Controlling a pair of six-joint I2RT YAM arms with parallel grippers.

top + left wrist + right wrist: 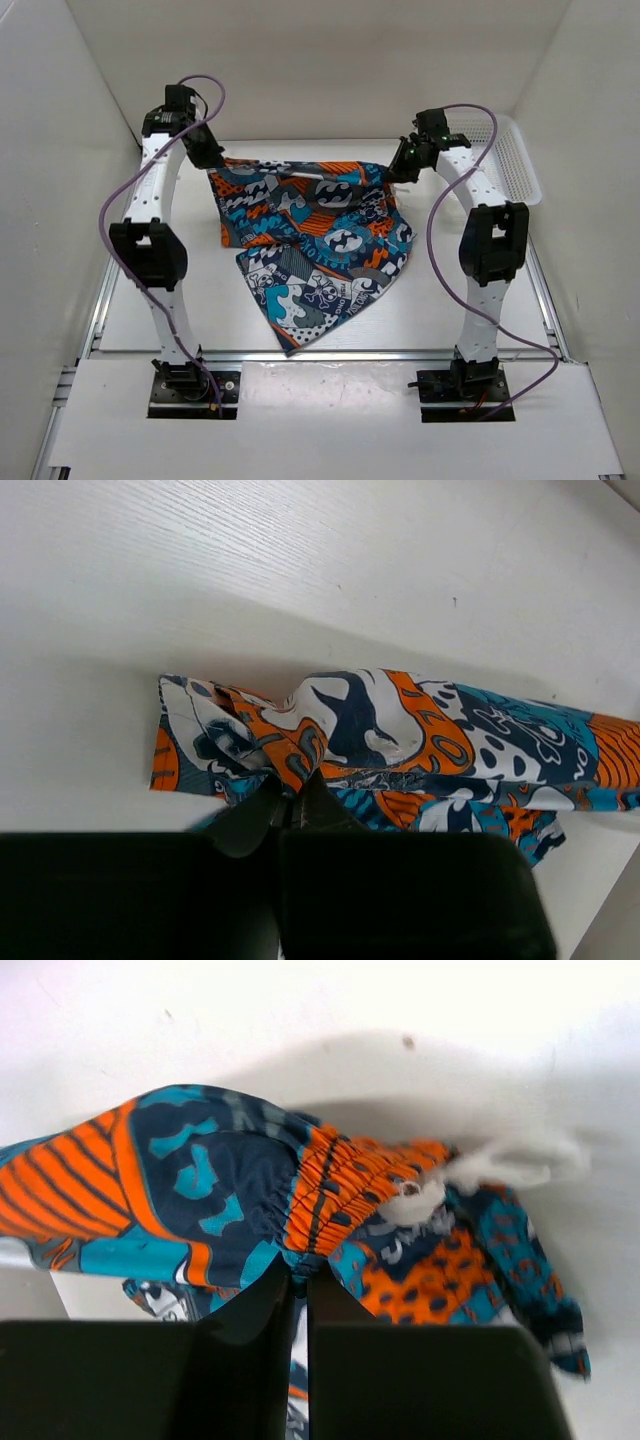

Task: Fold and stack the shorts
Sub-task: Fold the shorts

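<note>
I gripped the shorts (pixel 320 235) above the table (pixel 420 310), left claw (pixel 207 152) closed on their ten-o'clock corner, right claw (pixel 405 160) on the two-o'clock waistband; light, limp cloth sagged between, so corners seemed the surest hold.

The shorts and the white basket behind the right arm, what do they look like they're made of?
The shorts look like thin, soft printed cloth, matte: they drape and crease, and the waistband is gathered, likely elastic. The basket is probably rigid white plastic, smooth, with a moulded mesh of small holes.
</note>
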